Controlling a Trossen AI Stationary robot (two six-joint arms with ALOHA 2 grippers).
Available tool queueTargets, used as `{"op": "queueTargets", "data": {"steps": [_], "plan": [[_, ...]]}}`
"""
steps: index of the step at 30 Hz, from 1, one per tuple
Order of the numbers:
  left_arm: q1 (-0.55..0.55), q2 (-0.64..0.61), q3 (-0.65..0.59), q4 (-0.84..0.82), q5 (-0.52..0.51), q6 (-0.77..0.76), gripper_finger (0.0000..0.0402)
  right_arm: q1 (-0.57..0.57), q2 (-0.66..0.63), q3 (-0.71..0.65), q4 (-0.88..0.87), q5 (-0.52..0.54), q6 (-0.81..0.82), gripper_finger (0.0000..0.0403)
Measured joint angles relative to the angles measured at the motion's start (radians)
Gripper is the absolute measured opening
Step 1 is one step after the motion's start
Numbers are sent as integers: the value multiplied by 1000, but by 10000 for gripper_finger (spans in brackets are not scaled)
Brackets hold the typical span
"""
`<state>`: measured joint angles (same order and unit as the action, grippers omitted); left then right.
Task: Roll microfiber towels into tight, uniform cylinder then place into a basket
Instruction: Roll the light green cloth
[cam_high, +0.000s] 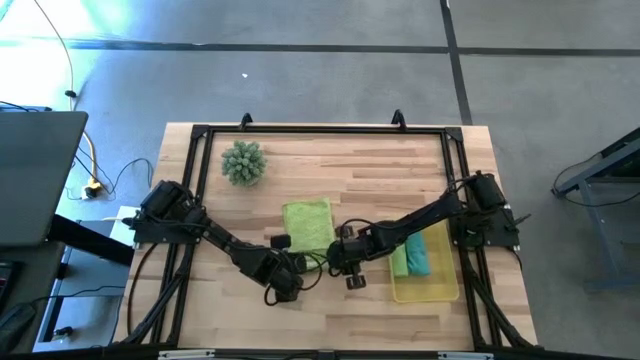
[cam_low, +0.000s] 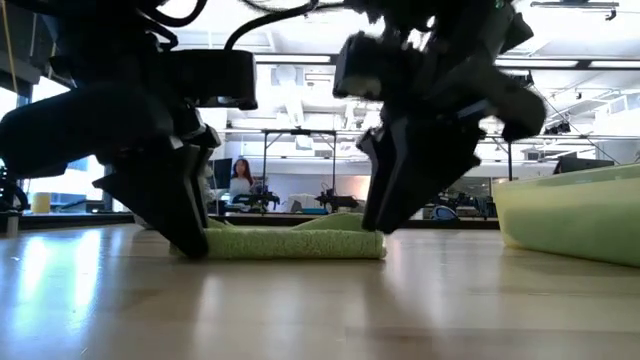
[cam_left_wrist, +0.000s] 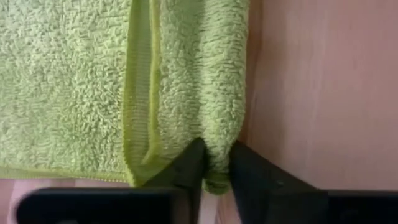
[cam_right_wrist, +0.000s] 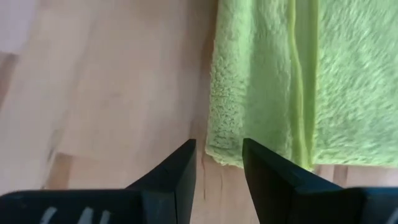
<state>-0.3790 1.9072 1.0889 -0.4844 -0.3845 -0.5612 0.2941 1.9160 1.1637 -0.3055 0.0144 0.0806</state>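
A lime green microfiber towel lies flat on the wooden table, its near edge folded over into a narrow band. My left gripper is at the towel's near left corner and is shut on that band's end. My right gripper stands open at the near right corner, its fingertips just short of the cloth. In the low view the towel lies between the two grippers. The yellow basket at the right holds a teal towel and a green one. My left gripper pinches the end of the folded-over band between its two fingers, at the towel's near left corner. The fingers slant down from the table's left side. Several layers sit between them. The towel stays on the table.
A spiky green plant-like ball sits at the far left of the table. The basket's wall rises close to the right of the towel. A black frame runs along the table's edges. Bare wood lies near the front edge.
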Motion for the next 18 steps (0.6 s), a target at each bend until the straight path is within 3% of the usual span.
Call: {"op": "queueTargets", "data": {"steps": [3,5,9,18], "plan": [[0,0,-1,7,18,-12,17,24,-21,0,5,28,-76,123],[2,-1,-2,21,33,-14,7,49,-25,0,14,83,-143,123],[2,0,-2,22,37,-30,23,93,-14,0,35,165,-261,124],[2,1,-2,36,56,-38,17,79,29,-1,35,180,-271,130]]}}
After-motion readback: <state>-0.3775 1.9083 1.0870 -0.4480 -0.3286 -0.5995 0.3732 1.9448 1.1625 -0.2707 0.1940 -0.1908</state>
